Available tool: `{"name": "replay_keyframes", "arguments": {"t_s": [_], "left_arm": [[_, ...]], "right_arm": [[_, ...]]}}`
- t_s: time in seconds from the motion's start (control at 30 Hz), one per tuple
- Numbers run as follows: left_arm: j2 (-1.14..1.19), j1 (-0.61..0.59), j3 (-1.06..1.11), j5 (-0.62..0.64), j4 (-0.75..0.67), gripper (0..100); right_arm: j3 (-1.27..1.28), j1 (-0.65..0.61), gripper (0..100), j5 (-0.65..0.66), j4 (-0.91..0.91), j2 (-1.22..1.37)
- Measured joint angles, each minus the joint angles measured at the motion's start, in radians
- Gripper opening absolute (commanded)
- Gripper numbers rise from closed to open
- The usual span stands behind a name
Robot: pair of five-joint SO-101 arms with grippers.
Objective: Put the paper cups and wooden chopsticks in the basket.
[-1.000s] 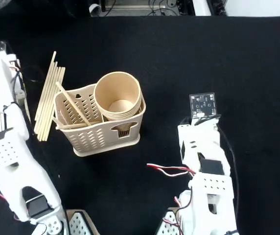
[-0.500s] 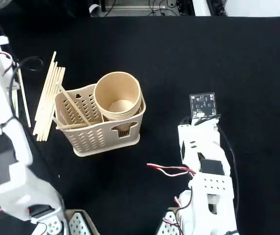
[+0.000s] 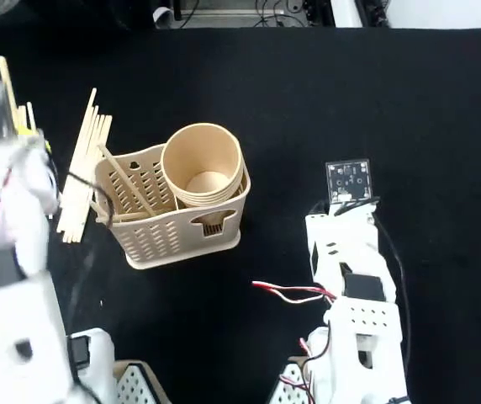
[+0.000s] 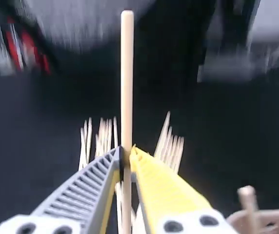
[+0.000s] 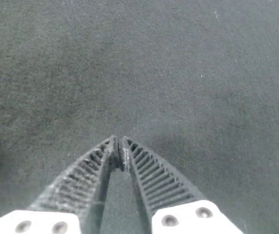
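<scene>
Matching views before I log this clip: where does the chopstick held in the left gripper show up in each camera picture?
High view: the held chopstick sticks out of the left gripper at the far left, left of the basket.
Left wrist view: it is mid-picture, pinched in the left gripper.
Right wrist view: the right gripper, shut over black cloth.
Landmark: the loose chopsticks, in the high and left wrist views.

Even light on the table (image 3: 350,101); blur smears the left arm (image 3: 9,210) and everything behind the chopstick (image 4: 127,73).
</scene>
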Motion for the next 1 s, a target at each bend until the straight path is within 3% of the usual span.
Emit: {"name": "replay_keyframes", "arguments": {"t_s": [0.17,0.4,0.57,0.93,1.0], "left_arm": [[-0.322,0.08,0.117,0.0,-0.143,3],[-0.672,0.313,0.186,-0.002,-0.17,3],[-0.695,0.41,0.29,-0.002,-0.175,3],[-0.701,0.419,0.476,0.106,-0.175,3],[-0.703,0.419,0.483,0.117,-0.175,7]], "right_arm": [[0.0,0.0,1.2,0.0,0.0,0.0],[0.0,0.0,1.2,0.0,0.0,0.0],[0.0,0.0,1.2,0.0,0.0,0.0],[0.0,0.0,1.2,0.0,0.0,0.0],[0.0,0.0,1.2,0.0,0.0,0.0]]}}
